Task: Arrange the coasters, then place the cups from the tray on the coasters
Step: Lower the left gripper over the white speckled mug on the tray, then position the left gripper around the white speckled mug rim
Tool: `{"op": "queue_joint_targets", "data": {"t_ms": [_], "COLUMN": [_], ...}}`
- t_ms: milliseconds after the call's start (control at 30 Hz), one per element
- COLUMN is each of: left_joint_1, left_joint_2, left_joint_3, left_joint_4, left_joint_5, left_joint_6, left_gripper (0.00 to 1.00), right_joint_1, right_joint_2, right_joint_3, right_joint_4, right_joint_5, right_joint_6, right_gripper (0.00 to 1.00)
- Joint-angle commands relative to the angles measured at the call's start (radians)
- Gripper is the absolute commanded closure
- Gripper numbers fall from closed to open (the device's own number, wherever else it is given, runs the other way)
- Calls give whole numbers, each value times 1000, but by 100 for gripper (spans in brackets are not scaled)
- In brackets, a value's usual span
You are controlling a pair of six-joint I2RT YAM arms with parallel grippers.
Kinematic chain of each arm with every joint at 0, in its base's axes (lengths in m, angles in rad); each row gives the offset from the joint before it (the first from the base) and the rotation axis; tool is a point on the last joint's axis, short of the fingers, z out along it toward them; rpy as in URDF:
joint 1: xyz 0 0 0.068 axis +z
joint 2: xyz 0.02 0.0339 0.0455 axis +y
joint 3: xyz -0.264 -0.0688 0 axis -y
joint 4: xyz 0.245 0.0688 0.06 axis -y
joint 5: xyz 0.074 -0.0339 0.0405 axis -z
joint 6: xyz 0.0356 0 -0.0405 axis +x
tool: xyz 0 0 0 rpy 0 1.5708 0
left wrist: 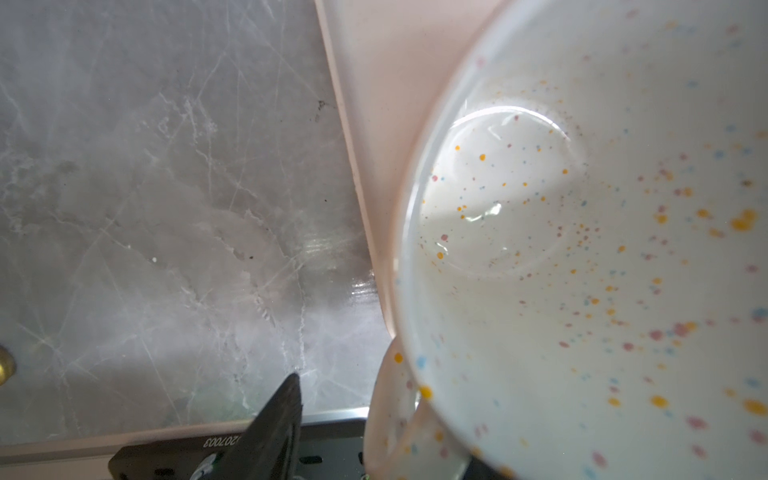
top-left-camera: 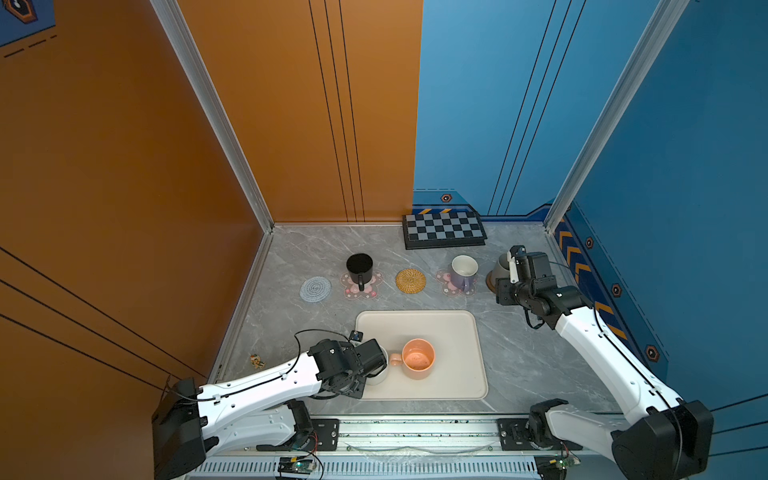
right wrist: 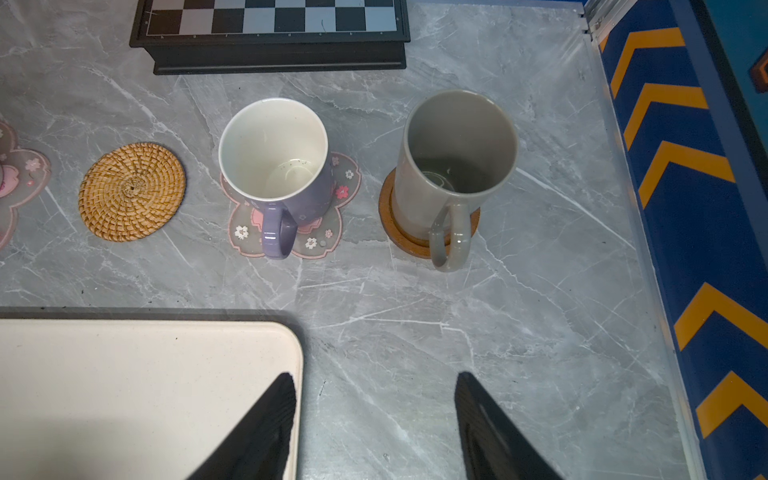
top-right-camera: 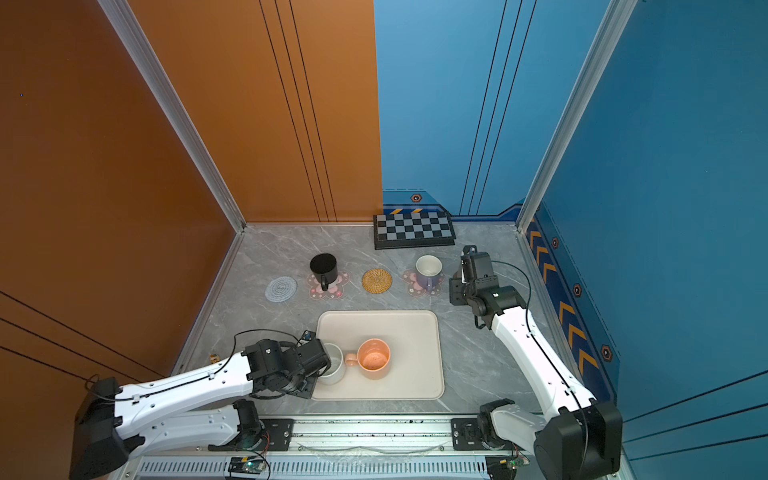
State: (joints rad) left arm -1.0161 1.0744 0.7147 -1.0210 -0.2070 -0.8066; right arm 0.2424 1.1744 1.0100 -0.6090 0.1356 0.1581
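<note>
Currently, the speckled white cup [left wrist: 582,249] is seen upright at the left edge of the tray [top-left-camera: 457,332], with the peach-orange cup [top-left-camera: 417,358] just beside it, handle turned toward it. The left hand [top-left-camera: 370,359] is placed over the speckled white cup; one finger [left wrist: 274,424] is shown outside the cup, apart from its handle, while the other is hidden, so a grip cannot be told. The right hand [right wrist: 374,376] is held wide and empty above the worktop [right wrist: 415,311], near the grey cup [right wrist: 455,162], which is set on the brown wooden coaster [right wrist: 399,237]. The lavender cup [right wrist: 276,166] is set on a pink flower coaster [right wrist: 332,232], the black cup [top-left-camera: 360,268] on the other pink flower coaster [top-left-camera: 372,291]. The straw coaster [right wrist: 132,191] and the grey-blue knitted coaster [top-left-camera: 315,289] are uncovered. All five coasters are laid in a row between the tray and the checkered board [top-left-camera: 444,230]
</note>
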Motion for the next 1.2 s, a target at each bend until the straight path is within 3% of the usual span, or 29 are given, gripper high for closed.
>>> {"op": "queue_joint_targets", "data": {"t_ms": [0,267,533,700,767,933,1067,1167], "left_joint_1": [31,48,49,57,59,69,79,85], "left_joint_2": [2,48,62,52,65,93,104,118], "left_joint_3": [28,57,48,36,37,33,28,27], "left_joint_4": [55,110,143,186,187,187,186,185], "left_joint_5": [-18,29,26,55,53,32,19,41], "left_joint_6": [93,197,206,208,208,187,182,189], "left_gripper": [42,46,50,62,72,78,100,100], "right_joint_1": [-5,-9,-15,-18,-19,-20,-22,-23], "right_joint_2": [-4,-8,-17,-19,-19,-27,-29,-30], "right_joint_3": [-15,-28,-37,-37,-38,-40,-35,-30], "right_joint_4": [7,7,6,7,6,6,3,1], "right_joint_5": [6,2,-2,-9,-11,-11,-12,-12], "right_joint_6": [6,8,2,3,3,3,3,4], "right_gripper": [36,36,36,36,36,36,36,36]}}
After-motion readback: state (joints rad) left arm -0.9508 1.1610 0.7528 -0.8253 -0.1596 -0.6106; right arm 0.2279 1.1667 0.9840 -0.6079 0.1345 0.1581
